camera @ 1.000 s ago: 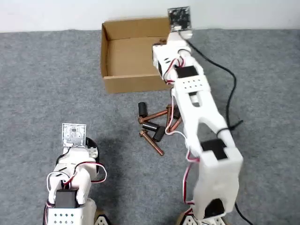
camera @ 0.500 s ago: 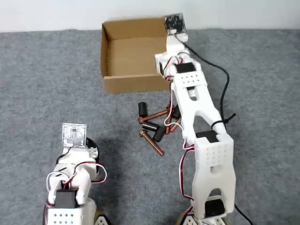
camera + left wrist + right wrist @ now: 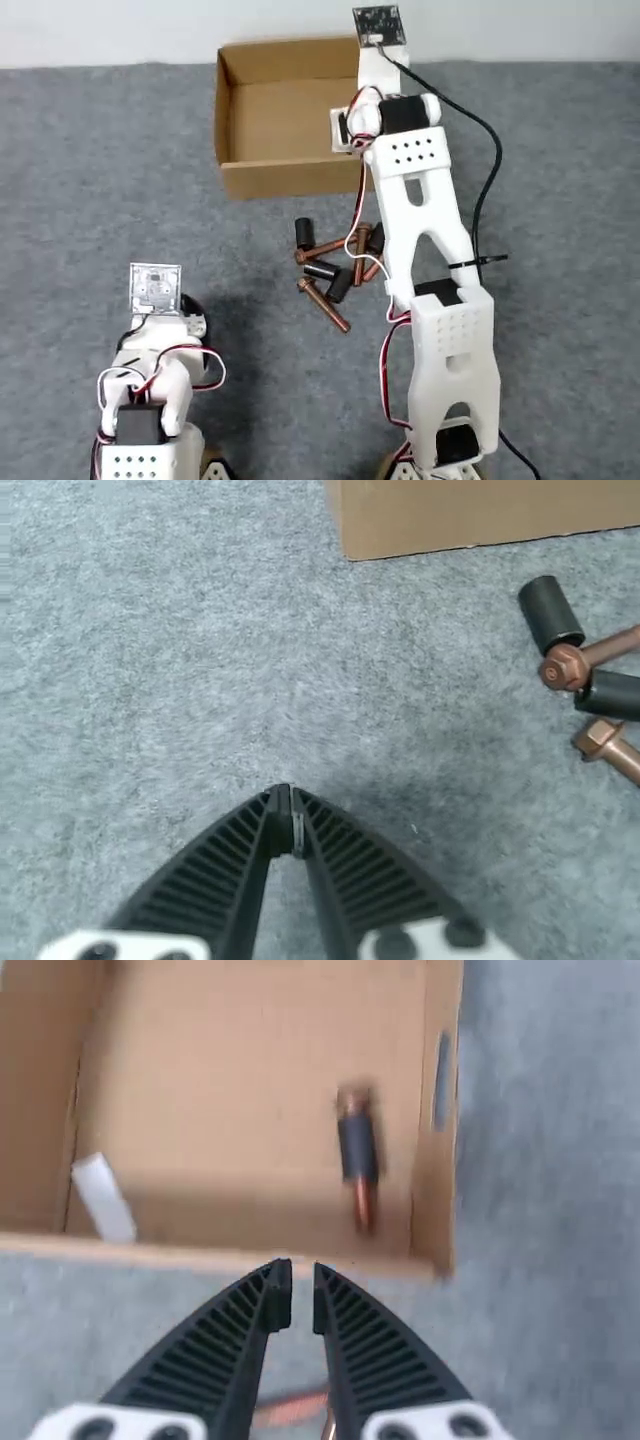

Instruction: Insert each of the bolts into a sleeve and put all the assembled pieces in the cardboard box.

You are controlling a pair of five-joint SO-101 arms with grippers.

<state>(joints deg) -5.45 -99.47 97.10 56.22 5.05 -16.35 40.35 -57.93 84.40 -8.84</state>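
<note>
A cardboard box [image 3: 226, 110] stands at the table's far side. Inside it, near one side wall, lies one assembled piece [image 3: 357, 1150], a black sleeve on a copper bolt. My right gripper [image 3: 298, 1275] hovers over the box's near wall [image 3: 200, 1255], slightly open and holding nothing. In front of the box lies a pile of loose parts: black sleeves [image 3: 304, 232] [image 3: 320, 270] and copper bolts [image 3: 325, 305] [image 3: 328, 246]. My left gripper [image 3: 285, 805] is shut and empty over bare carpet, with a sleeve [image 3: 551, 612] and a bolt [image 3: 590, 658] off to its side.
Grey carpet [image 3: 120, 180] covers the table. The right arm [image 3: 420, 220] stretches over the right edge of the pile and hides part of it. A white tape strip [image 3: 103, 1198] sticks up inside the box. The left arm [image 3: 150, 400] sits folded at the near left.
The right arm has drawn back and its gripper has come down a little. The left arm and the loose pile have not moved.
</note>
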